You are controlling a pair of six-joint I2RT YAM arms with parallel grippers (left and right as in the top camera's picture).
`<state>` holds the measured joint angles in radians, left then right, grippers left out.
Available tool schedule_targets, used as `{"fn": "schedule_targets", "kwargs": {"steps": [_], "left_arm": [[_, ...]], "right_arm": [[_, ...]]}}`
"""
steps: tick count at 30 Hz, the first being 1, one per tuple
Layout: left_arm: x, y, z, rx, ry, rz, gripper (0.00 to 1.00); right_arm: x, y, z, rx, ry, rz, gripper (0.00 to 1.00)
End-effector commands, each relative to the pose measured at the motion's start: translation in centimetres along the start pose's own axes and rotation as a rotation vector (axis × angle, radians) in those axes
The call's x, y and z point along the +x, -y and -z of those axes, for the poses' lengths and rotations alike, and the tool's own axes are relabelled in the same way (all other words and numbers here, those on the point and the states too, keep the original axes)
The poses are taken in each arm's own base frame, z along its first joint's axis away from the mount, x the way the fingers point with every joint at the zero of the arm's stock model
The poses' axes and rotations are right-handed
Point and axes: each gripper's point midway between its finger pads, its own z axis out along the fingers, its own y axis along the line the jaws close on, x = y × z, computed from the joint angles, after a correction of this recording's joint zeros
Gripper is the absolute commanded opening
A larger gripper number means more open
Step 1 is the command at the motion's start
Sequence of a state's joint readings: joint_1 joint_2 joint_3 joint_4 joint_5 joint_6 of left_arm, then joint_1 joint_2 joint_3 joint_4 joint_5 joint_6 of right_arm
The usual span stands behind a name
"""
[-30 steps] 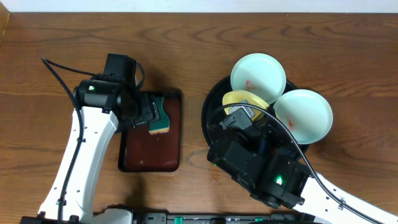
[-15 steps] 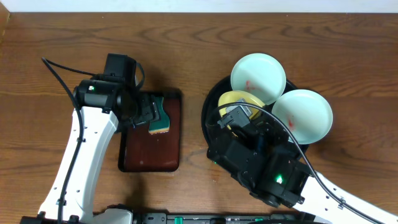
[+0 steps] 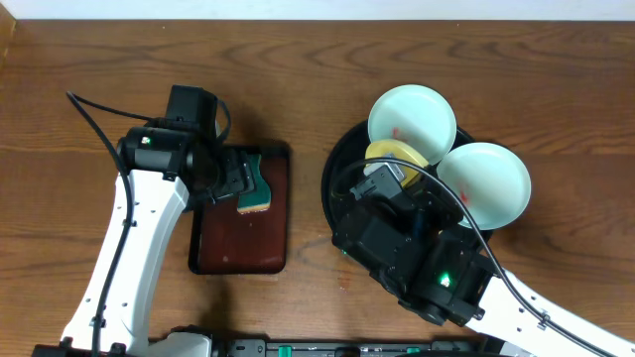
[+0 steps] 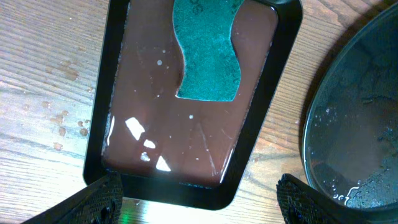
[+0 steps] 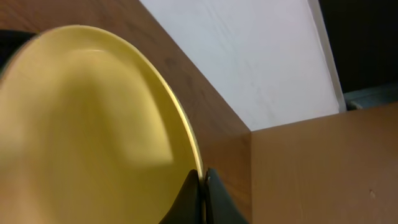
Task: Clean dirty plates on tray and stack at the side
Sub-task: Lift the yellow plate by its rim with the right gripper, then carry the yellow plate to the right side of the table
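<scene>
Yellow plate (image 3: 401,155) over the middle of the black tray (image 3: 331,188), rim pinched by the right gripper (image 5: 202,186) reaching from 5 o'clock; left gripper (image 4: 202,198) spread wide above the brown tray (image 4: 161,124), 9 o'clock.

My overhead camera looks straight down on the whole table (image 3: 79,59). My left wrist camera faces down, close over the small brown tray (image 4: 155,124). My right wrist camera sits tight against the yellow plate (image 5: 81,124), tilted upward. Overhead shows both.
</scene>
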<state>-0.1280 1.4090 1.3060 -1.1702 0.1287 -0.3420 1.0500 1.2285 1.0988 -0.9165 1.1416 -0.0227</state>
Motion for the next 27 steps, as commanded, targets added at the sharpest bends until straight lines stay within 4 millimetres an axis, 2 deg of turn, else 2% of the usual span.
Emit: {"fn": "schedule_targets", "kwargs": {"steps": [1, 2, 5, 8, 11, 14, 17, 20, 23, 26, 27], "left_arm": [[-0.1, 0.0, 0.2, 0.003, 0.006, 0.001, 0.8], [-0.1, 0.0, 0.2, 0.003, 0.006, 0.001, 0.8], [-0.1, 0.0, 0.2, 0.003, 0.006, 0.001, 0.8], [-0.1, 0.0, 0.2, 0.003, 0.006, 0.001, 0.8], [-0.1, 0.0, 0.2, 0.003, 0.006, 0.001, 0.8], [-0.1, 0.0, 0.2, 0.003, 0.006, 0.001, 0.8], [-0.1, 0.0, 0.2, 0.003, 0.006, 0.001, 0.8], [-0.1, 0.0, 0.2, 0.003, 0.006, 0.001, 0.8], [-0.1, 0.0, 0.2, 0.003, 0.006, 0.001, 0.8], [-0.1, 0.0, 0.2, 0.003, 0.006, 0.001, 0.8], [-0.1, 0.0, 0.2, 0.003, 0.006, 0.001, 0.8]], "right_arm": [[0.0, 1.4, 0.0, 0.058, -0.007, -0.013, 0.01], [0.1, 1.7, -0.1, 0.075, -0.012, -0.045, 0.01], [0.0, 0.1, -0.2, -0.013, -0.012, -0.029, 0.01], [0.5, 1.4, -0.5, 0.054, -0.028, -0.076, 0.01], [0.4, -0.7, -0.4, -0.069, -0.027, -0.044, 0.01], [1.2, 0.6, -0.6, 0.001, -0.053, -0.027, 0.01], [1.2, -0.2, -0.6, -0.047, -0.057, -0.037, 0.01], [1.7, 0.9, -0.8, 0.014, -0.073, -0.034, 0.01], [1.6, -0.2, -0.8, -0.053, -0.071, -0.038, 0.01], [1.9, 2.0, -1.0, 0.07, -0.081, -0.047, 0.01], [1.7, 1.9, -1.1, 0.063, -0.078, -0.071, 0.01]]}}
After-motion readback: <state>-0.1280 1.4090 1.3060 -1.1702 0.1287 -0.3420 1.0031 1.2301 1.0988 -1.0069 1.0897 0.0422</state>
